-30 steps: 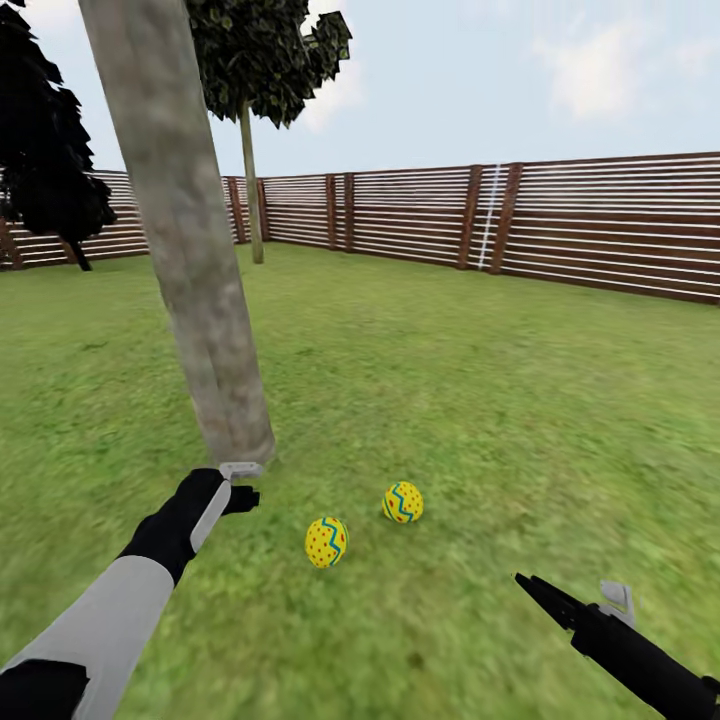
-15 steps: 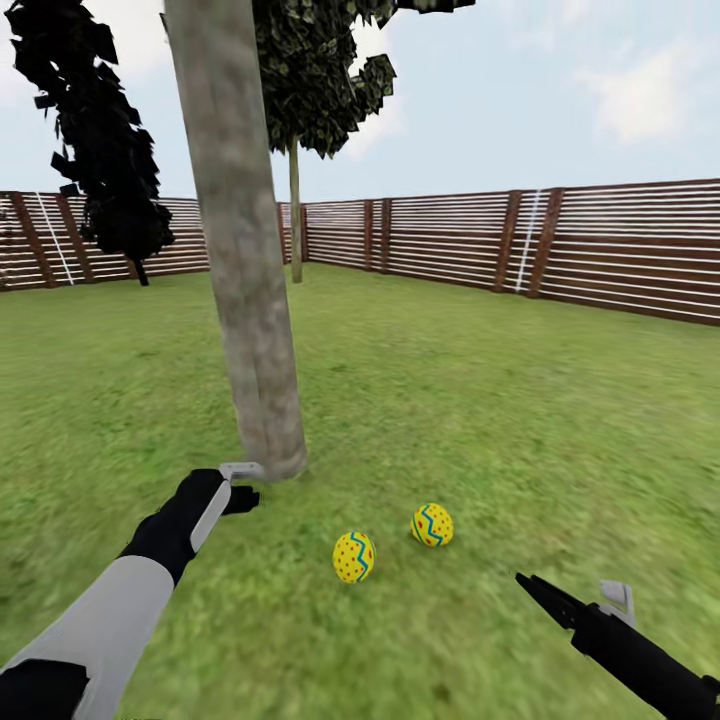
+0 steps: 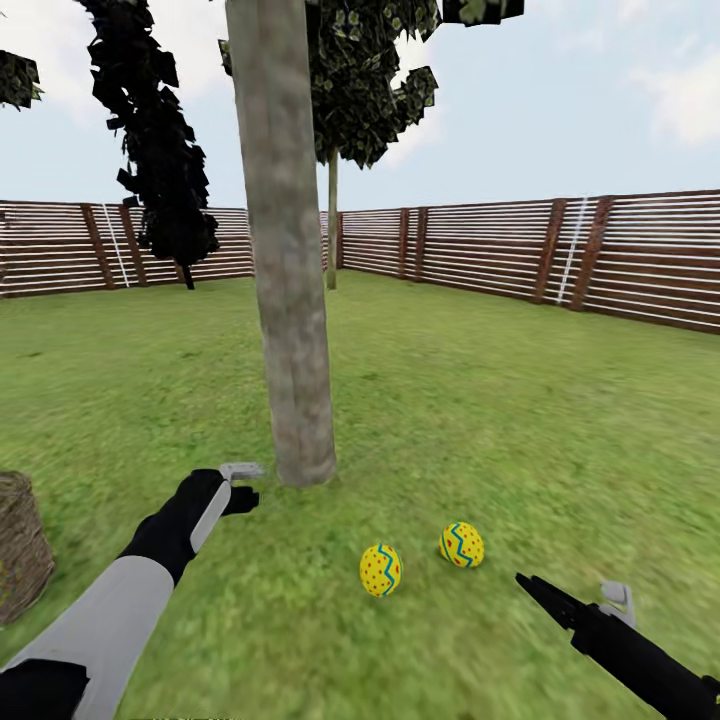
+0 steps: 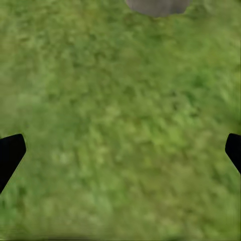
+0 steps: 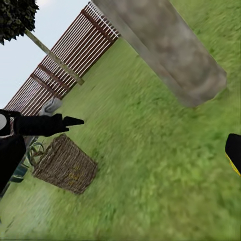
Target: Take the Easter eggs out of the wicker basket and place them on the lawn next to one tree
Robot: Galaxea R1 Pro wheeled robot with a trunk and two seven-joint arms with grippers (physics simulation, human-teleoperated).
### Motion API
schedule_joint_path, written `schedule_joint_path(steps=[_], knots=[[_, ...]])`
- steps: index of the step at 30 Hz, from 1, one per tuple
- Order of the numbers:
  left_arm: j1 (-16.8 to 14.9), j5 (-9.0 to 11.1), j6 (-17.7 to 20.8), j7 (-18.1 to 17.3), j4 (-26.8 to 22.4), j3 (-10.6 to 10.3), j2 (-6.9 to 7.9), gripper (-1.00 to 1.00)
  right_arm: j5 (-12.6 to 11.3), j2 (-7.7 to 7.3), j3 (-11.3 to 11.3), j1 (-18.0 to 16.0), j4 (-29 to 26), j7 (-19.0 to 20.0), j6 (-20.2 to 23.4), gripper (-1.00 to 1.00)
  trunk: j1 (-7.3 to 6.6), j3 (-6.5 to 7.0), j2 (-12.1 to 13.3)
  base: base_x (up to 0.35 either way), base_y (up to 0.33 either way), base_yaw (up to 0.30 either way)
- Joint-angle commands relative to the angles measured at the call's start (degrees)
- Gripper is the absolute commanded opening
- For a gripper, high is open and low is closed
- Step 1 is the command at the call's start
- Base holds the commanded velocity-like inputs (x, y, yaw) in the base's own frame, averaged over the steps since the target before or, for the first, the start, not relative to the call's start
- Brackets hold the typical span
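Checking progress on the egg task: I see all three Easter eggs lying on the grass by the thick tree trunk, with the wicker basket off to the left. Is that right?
Not quite. The head view shows two Easter eggs, not three, on the lawn by the thick tree trunk: both yellow with red dots and a teal zigzag. The wicker basket is indeed off to the left.

Two eggs (image 3: 381, 570) beside tree trunk (image 3: 292, 300)

Two eggs (image 3: 381, 570) (image 3: 461, 545), one basket (image 3: 20, 545), three trees (image 3: 290, 300) (image 3: 160, 170) (image 3: 332, 215) (one near-black)
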Motion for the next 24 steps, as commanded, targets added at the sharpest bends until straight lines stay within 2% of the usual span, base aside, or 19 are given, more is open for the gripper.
schedule_joint_path(steps=[1, 24], knots=[[-0.04, 0.59, 0.19, 0.5, -0.02, -0.32, 0.07, 1.0, -0.21, 0.0, -0.05, -0.02, -0.01, 0.06, 0.38, 1.0, -0.24, 0.12, 0.39, 0.0, 0.0, 0.226], [-0.04, 0.64, 0.62, 0.49, 0.07, -0.31, 0.07, 1.0, -0.16, 0.0, -0.05, -0.02, -0.01, 0.06, 0.4, 1.0, -5.29, 4.25, 9.61, 0.0, 0.0, 0.22]])
